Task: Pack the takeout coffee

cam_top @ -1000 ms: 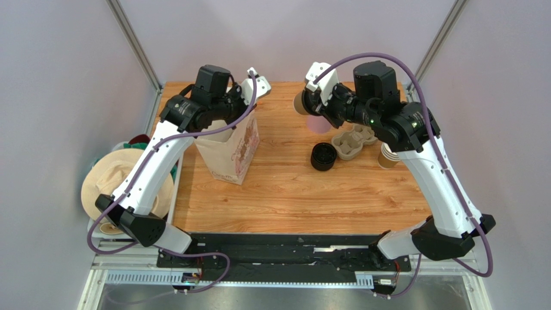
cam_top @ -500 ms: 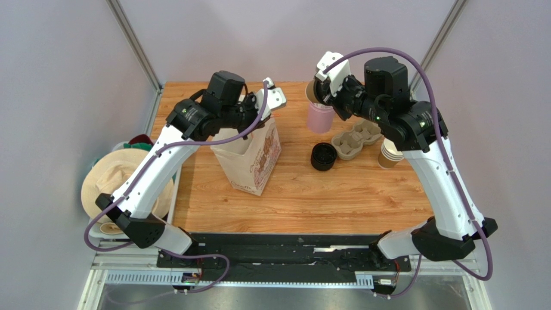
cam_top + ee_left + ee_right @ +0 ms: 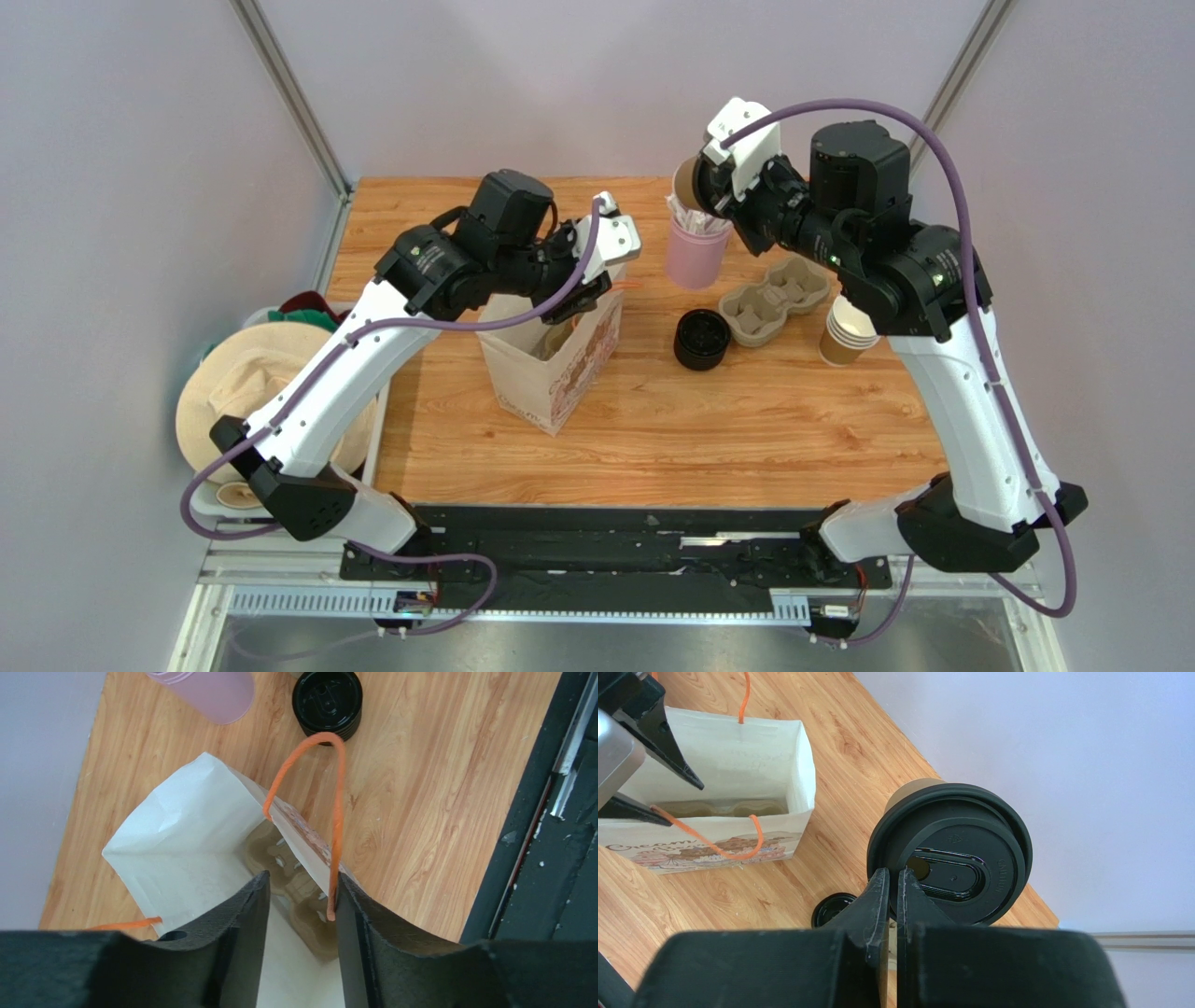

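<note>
The takeout coffee (image 3: 948, 850), a brown paper cup under a black lid, hangs tilted in the air, and my right gripper (image 3: 892, 876) is shut on the lid's rim. From above, that cup (image 3: 686, 184) and right gripper (image 3: 707, 191) sit high over the table's back. The white paper bag (image 3: 554, 361) stands open left of centre. My left gripper (image 3: 300, 882) hovers open over the bag's mouth (image 3: 179, 829). One orange handle (image 3: 339, 812) rests against its right finger. A brown pulp carrier (image 3: 298, 899) lies inside the bag.
A pink cup of white sticks (image 3: 694, 255) stands just below the held cup. Near it are a stack of black lids (image 3: 701, 340), a pulp cup carrier (image 3: 772, 301) and nested brown cups (image 3: 845, 336). A straw hat (image 3: 253, 399) lies off the table's left edge.
My left gripper dragged the bag right by its handle, then opened. My right gripper lifted the lidded cup higher and slightly right.
</note>
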{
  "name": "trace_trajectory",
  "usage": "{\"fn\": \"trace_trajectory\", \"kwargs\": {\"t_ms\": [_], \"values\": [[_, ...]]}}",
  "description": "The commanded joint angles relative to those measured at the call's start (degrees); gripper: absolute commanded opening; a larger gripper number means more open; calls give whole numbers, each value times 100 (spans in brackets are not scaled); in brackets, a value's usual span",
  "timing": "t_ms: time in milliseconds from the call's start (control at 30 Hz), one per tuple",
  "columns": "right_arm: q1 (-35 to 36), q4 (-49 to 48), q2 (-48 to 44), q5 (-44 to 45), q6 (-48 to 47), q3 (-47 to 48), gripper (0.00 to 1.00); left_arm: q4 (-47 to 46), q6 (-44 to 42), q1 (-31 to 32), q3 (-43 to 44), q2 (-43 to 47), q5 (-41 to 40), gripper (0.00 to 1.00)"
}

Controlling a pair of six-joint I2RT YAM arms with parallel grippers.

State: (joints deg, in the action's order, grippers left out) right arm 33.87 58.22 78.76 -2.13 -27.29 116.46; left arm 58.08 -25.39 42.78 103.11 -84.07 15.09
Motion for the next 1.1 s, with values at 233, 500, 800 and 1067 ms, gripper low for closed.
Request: {"fn": "trace_trajectory", "kwargs": {"t_ms": [233,500,800,1067], "values": [[23,-135,719,-146,663,1062,0,45,-142,19,982,391,-330,76],[489,-30,1255,-525,751,1221,0,-394,33,-366,1159,743,-1500,84],[1218,190,1862,-402,681,1387,0,-842,95,-1589,229,1095,-1053,88],[1482,401,2266,-420,707,1352,0,-1185,280,-2133,-282,840,-464,83]]}}
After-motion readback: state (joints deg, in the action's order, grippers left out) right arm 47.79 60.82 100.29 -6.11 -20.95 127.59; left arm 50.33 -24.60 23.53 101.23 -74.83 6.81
